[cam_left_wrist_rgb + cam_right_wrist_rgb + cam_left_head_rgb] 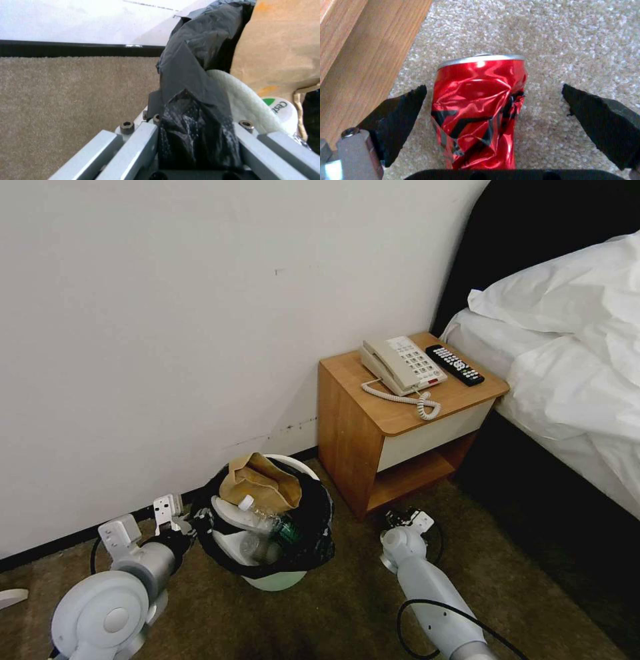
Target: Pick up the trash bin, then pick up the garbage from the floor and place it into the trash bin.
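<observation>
Fingers [403, 125] of the right gripper [493, 120] spread wide down on the carpet beside the nightstand [360, 440], the crushed red can [476, 110] lying lengthwise between them untouched, while the left gripper [196, 150] pinches the trash bin [280, 580] rim and bag.

Left arm: extended low and forward, wrist level, elbow housing nearest the head camera. Left gripper [190, 523]: fingers closed on the bag-lined rim of the trash bin [277, 580], black liner pinched between the grey finger bars [140, 147], one bar outside the rim, one inside.

Right arm: reaching forward and down, wrist bent toward the floor. Right gripper [493, 117]: black pads [400, 117] spread wide, straddling the crushed red can [476, 110]; one pad just beside the can, the other set apart from it, neither touching.
</observation>
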You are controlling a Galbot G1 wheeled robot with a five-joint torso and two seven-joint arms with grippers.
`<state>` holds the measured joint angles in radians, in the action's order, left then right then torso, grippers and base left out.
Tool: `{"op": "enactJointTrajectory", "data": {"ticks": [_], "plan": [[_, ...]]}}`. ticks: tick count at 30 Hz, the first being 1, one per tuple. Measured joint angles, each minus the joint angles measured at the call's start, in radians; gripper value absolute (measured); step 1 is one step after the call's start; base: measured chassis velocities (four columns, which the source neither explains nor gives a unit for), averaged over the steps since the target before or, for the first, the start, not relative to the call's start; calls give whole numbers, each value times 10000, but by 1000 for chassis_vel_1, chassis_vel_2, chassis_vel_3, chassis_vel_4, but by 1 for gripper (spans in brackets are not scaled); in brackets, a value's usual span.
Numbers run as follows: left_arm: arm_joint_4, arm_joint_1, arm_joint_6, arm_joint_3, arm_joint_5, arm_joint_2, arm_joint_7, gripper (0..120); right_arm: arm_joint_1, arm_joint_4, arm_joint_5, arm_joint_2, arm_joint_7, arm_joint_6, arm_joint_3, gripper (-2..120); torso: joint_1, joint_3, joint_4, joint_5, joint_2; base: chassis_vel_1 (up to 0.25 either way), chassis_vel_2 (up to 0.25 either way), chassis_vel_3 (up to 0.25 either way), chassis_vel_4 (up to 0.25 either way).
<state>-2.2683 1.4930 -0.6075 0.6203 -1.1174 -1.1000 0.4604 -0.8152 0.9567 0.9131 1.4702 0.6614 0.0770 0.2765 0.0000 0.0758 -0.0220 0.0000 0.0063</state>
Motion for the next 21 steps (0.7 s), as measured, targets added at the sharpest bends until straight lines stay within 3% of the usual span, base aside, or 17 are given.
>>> {"op": "enactJointTrajectory", "data": {"ticks": [15, 17, 21], "plan": [[3, 1, 42, 45, 1, 22, 1, 4, -227, 90, -273, -55, 12, 40, -134, 97, 0, -1, -5, -6, 0, 0, 0, 0, 0], [3, 4, 44, 60, 0, 19, -2, 4, -311, 174, -280, -91, 14, 41, -212, 86, -1, -2, -9, -9, 1, 0, 0, 0, 0], [3, -7, 48, 62, 1, 8, -4, 4, -346, 215, -283, -100, 45, 45, -252, 76, -1, -3, -14, -12, 3, 0, 0, 0, 0]]}}
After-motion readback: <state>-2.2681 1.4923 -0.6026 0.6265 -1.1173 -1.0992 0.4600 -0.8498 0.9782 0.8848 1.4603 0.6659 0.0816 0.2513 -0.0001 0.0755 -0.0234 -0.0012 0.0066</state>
